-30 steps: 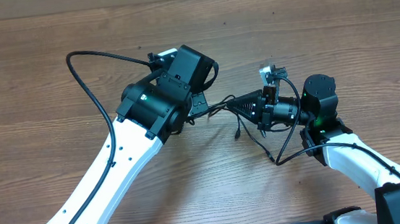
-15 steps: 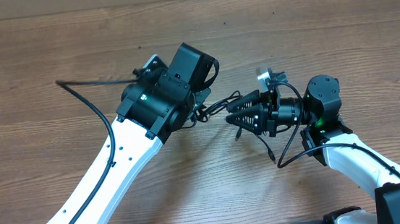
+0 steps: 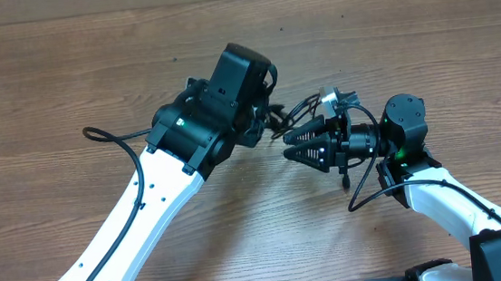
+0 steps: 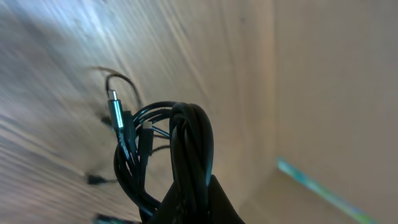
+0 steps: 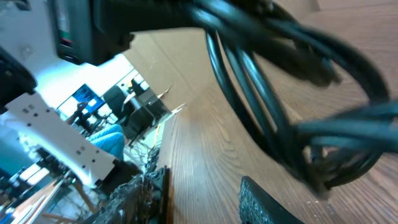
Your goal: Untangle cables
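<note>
- Loose strand (image 3: pixel 345 178): hangs beside the right arm's wrist, closest to the bases, plug end pointing down at the table (image 3: pixel 405 36). Cannot tell whether touching the wood. Could snag on that wrist if dragged sideways.
- Right gripper (image 3: pixel 289 147): stands released, fingers parted and nothing between them. Points at the bundle, tips just short of it.
- Risk there, as a judgement: could catch two or three strands together if closed without a clear pick, and would then cinch the knot instead of opening it. Hard to single out one strand, given the blur in the right wrist view.
- Cables (image 4: pixel 205 130): hang off the table between the two grippers, nearer the left one. Look thin, black and glossy, folded into a tight upright loop with other strands crossing below it. Seem limp, so apt to swing when moved.
- Plug (image 4: pixel 115 112): small and metal-tipped, sticks out beside the loop. Could hook inside a loop while a strand is drawn through.
- Left gripper (image 4: pixel 194 202): clenched on the cables at the foot of the loop, pinching the whole bunch at once. Hidden beneath its own wrist from overhead.
- Further risk: leaves no slack for any strand to slide free while all pinned together. Might lose the bundle altogether under a hard tug from the right.
</note>
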`<move>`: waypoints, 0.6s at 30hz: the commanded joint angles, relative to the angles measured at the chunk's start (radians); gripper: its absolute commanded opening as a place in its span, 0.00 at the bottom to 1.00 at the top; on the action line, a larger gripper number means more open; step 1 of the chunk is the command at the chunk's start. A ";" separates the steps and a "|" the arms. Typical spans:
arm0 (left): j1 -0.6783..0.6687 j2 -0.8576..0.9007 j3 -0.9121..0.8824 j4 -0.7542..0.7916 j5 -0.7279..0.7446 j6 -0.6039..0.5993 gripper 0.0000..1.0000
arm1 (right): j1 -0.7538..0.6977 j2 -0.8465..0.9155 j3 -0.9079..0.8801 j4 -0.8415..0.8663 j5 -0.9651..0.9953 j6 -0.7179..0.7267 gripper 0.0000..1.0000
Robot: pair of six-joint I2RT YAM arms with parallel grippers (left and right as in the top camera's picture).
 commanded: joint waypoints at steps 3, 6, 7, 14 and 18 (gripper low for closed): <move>0.005 -0.006 0.011 0.037 -0.004 -0.161 0.04 | -0.003 -0.006 0.004 -0.030 0.102 -0.003 0.44; 0.006 -0.006 0.011 0.045 -0.017 -0.242 0.04 | -0.003 -0.006 0.004 -0.065 0.135 -0.003 0.41; 0.006 -0.006 0.011 0.051 -0.024 -0.242 0.04 | -0.003 -0.006 0.004 -0.084 0.143 -0.003 0.39; 0.003 -0.006 0.011 -0.035 -0.023 -0.240 0.04 | -0.003 -0.006 0.004 -0.167 0.260 -0.003 0.30; 0.005 -0.006 0.011 -0.106 -0.051 -0.240 0.04 | -0.003 -0.006 0.004 -0.166 0.291 -0.003 0.34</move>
